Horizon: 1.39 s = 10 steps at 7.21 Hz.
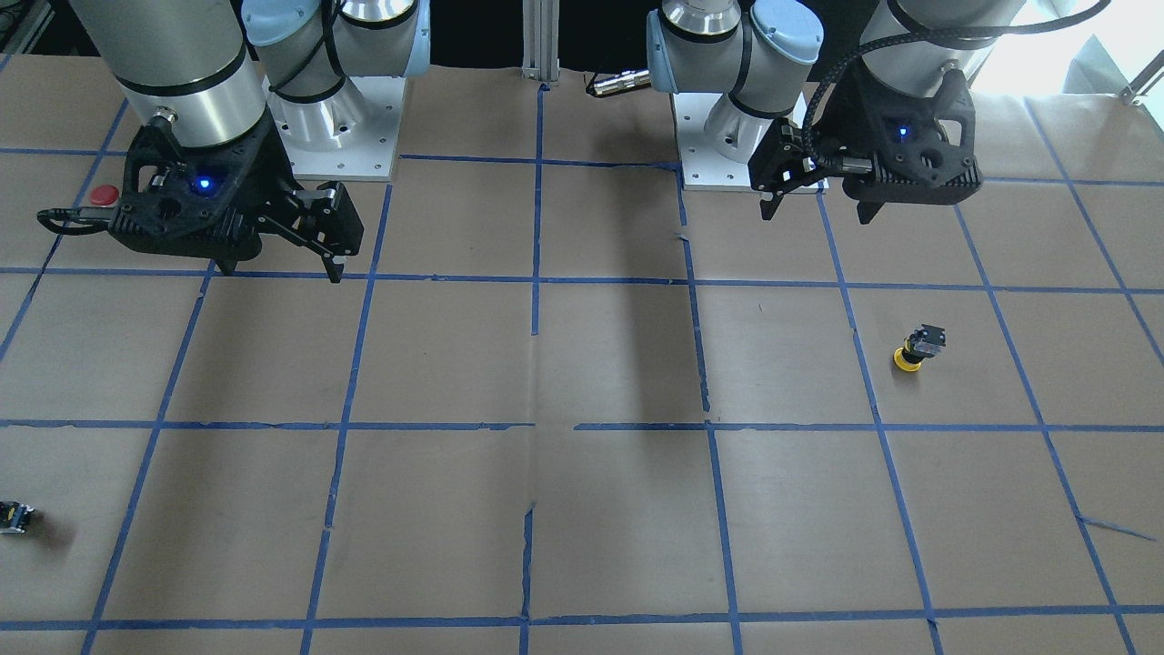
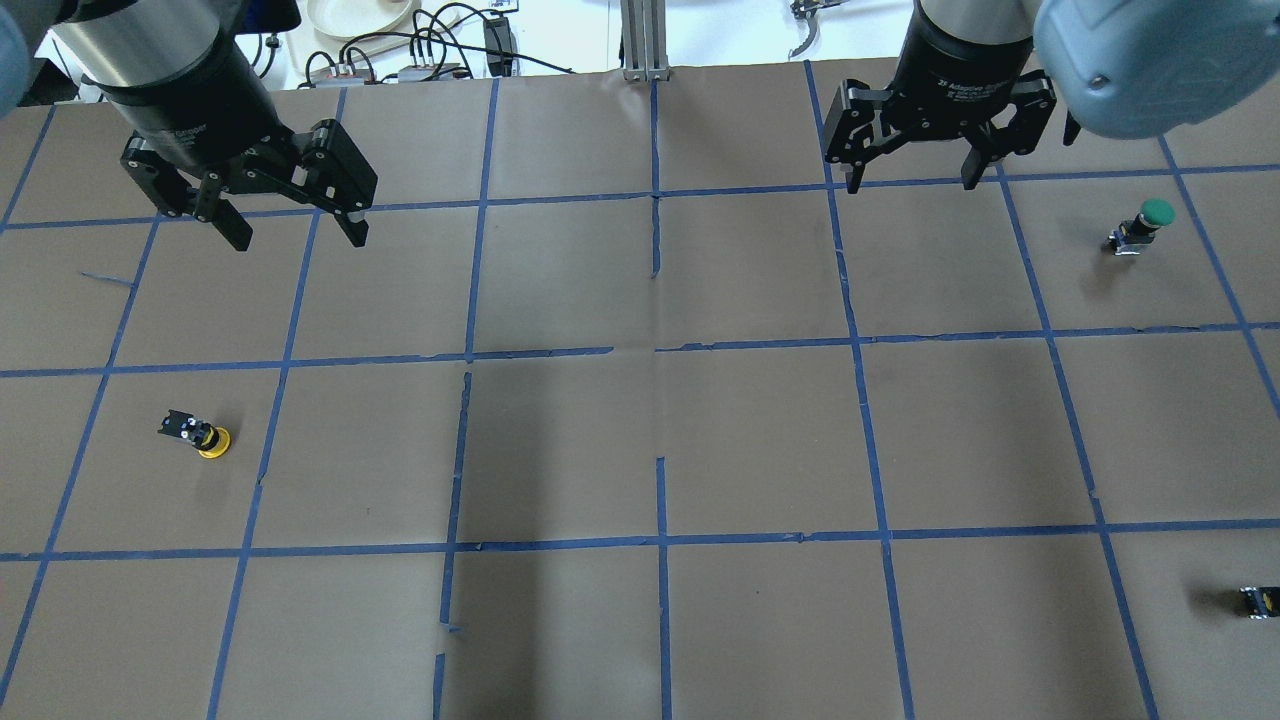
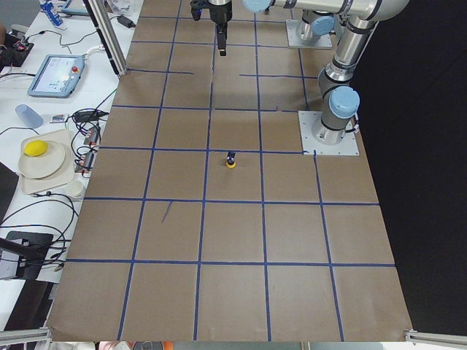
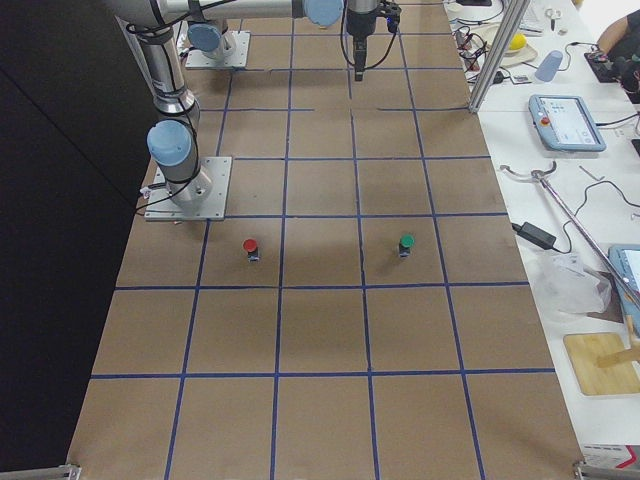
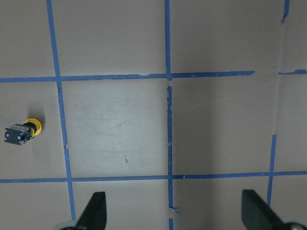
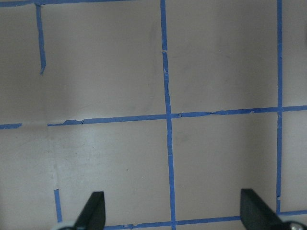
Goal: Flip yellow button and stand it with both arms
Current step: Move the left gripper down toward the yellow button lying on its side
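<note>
A big table covered in brown paper is filling the middle of the room. Blue tape lines are cutting the paper into squares.

Seen from above, with the table's middle as the clock's middle, the small yellow button is standing upside down at 9 o'clock. It has a round yellow cap under a black boxy block, and it is touching only the paper.

The black two-finger left gripper is hanging in the air at 10 o'clock. Its jaws are spread wide and holding nothing. The button is sitting at its 7 o'clock, well apart.

The black two-finger right gripper is hanging at 2 o'clock, also spread wide and holding nothing.

A green-capped button is sitting near 3 o'clock, and a small black block is sitting at 4 o'clock. A red-capped button is sitting near the right arm's base.

A white side table is running along the 12 o'clock edge, carrying a white plate and a grey tablet.
</note>
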Tool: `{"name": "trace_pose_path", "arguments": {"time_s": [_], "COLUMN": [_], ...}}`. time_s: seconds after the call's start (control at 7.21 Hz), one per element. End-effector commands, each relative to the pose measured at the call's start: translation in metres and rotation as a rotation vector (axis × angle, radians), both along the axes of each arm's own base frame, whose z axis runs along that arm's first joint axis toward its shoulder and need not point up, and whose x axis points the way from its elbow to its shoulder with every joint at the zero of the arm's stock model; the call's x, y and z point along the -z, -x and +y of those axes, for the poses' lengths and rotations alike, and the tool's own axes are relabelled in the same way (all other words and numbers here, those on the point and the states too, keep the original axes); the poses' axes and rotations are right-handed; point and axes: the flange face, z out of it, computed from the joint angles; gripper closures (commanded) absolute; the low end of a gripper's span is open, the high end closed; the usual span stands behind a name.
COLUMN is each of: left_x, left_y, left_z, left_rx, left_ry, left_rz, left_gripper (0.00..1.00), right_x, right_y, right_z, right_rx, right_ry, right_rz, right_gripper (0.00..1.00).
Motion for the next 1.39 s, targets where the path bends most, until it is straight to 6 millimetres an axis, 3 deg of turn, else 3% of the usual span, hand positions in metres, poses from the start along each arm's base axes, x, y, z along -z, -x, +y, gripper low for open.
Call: {"name": "trace_pose_path", "arguments": {"time_s": [0.0, 0.28, 0.42, 0.55, 0.83, 1.25], "left_x": [0.006, 0.024, 0.038, 0.039, 0.050, 0.109], "left_y": [-0.001, -0.014, -0.033, -0.061, -0.095, -0.169], "left_z": [0.001, -0.001, 0.000, -0.002, -0.004, 0.005], "left_rx": [-0.003, 0.004, 0.025, 0.037, 0.090, 0.178], "left_ry": [-0.012, -0.050, -0.075, -0.066, -0.087, -0.067], "left_rz": [-0.001, -0.009, -0.001, 0.006, 0.026, 0.047], "left_gripper": [0.00, 0.00, 0.00, 0.00, 0.00, 0.01], "right_x": [0.000, 0.000, 0.000, 0.000, 0.000, 0.000], "right_y": [0.000, 0.000, 0.000, 0.000, 0.000, 0.000], "right_z": [0.000, 0.000, 0.000, 0.000, 0.000, 0.000], "right_rx": [0.000, 0.000, 0.000, 0.000, 0.000, 0.000], "right_ry": [-0.001, 0.001, 0.001, -0.001, 0.001, -0.001], "right_rz": [0.000, 0.000, 0.000, 0.000, 0.000, 0.000], "right_gripper": [0.00, 0.00, 0.00, 0.00, 0.00, 0.00]}}
